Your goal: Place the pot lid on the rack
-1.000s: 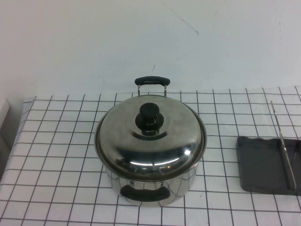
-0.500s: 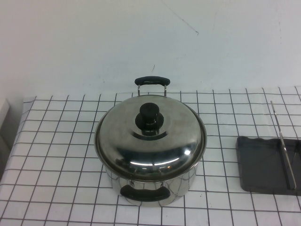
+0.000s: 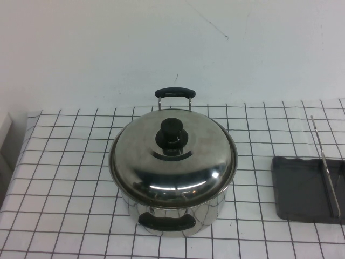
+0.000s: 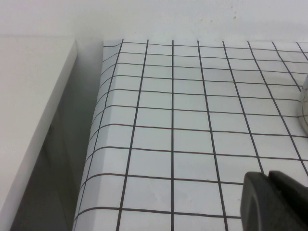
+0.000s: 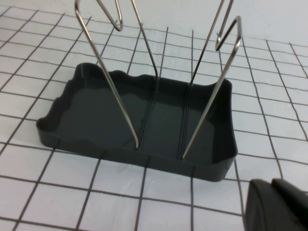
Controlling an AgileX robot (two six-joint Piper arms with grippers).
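The shiny domed pot lid with its black knob sits on the steel pot in the middle of the table. The rack, a dark grey tray with wire bars, lies at the right edge; the right wrist view shows the rack close up. My left gripper is shut, empty, over the checked cloth near the table's left edge. My right gripper is shut, empty, just short of the rack. Neither arm shows in the high view.
A white checked cloth covers the table, backed by a white wall. A white ledge runs beside the table's left edge with a gap between. The pot's black handles stick out front and back.
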